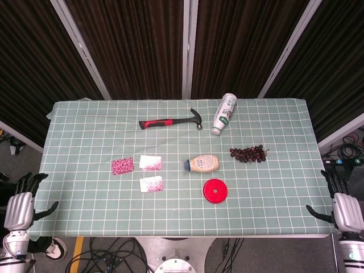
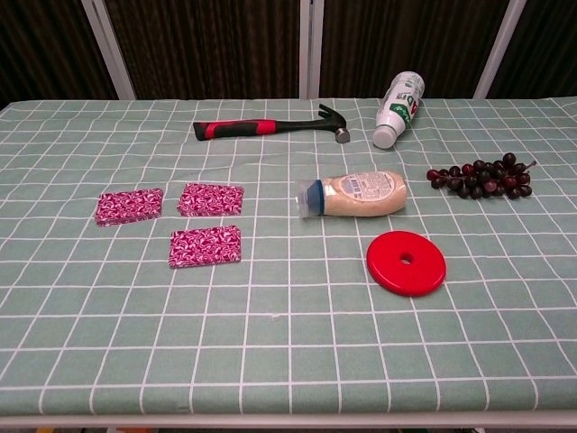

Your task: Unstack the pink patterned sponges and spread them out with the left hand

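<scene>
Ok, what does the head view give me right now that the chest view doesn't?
Head view only: the left hand and right hand, both off the table's near corners, fingers spread, holding nothing. Chest view only: nothing extra; it shows no hand. Both: three pink patterned sponges lying apart, the hammer, two bottles, grapes and red disc.

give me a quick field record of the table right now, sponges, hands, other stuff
sponges: three pink patterned sponges lying flat, apart, none stacked
left hand: off the table's left edge, fingers apart, holding nothing
right hand: off the right edge, fingers apart, holding nothing
other items: hammer, white bottle, sauce bottle, red disc, grapes
surface: green checked tablecloth
</scene>
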`<act>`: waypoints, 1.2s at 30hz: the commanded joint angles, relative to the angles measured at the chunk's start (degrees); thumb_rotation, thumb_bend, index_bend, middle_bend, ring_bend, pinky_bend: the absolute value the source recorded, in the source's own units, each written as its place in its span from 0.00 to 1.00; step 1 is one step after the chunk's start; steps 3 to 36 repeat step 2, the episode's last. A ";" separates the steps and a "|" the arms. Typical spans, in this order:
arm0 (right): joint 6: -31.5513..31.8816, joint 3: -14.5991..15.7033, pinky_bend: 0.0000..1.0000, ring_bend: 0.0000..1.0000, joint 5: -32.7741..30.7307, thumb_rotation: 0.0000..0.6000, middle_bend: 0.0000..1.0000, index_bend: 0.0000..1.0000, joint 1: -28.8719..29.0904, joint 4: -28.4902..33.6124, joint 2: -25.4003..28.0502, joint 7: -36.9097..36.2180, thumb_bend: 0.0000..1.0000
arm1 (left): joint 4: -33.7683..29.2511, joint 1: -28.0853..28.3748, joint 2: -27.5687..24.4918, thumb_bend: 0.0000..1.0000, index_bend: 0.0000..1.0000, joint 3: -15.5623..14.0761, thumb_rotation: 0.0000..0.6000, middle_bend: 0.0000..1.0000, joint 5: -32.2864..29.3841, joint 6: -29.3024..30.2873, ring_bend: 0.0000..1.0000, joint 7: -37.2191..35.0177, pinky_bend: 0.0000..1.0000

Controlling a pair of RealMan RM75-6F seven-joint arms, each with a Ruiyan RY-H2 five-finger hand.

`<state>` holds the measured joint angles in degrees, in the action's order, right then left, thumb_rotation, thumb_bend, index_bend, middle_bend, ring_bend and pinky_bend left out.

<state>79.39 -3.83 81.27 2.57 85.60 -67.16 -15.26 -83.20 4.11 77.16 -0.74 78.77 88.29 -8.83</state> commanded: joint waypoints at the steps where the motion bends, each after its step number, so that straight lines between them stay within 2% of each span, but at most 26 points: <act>1: 0.06 -0.02 0.00 0.00 -0.01 1.00 0.00 0.00 -0.02 0.07 0.03 0.08 0.09 | 0.54 -0.48 -0.25 0.19 0.17 -0.15 1.00 0.14 1.66 0.76 0.01 0.70 0.04; 36: 0.09 -0.04 0.00 0.00 -0.01 1.00 0.00 0.00 -0.02 0.06 0.01 0.09 0.09 | 0.79 -0.53 -0.28 0.19 0.17 -0.26 1.00 0.14 2.18 0.80 0.01 1.34 0.04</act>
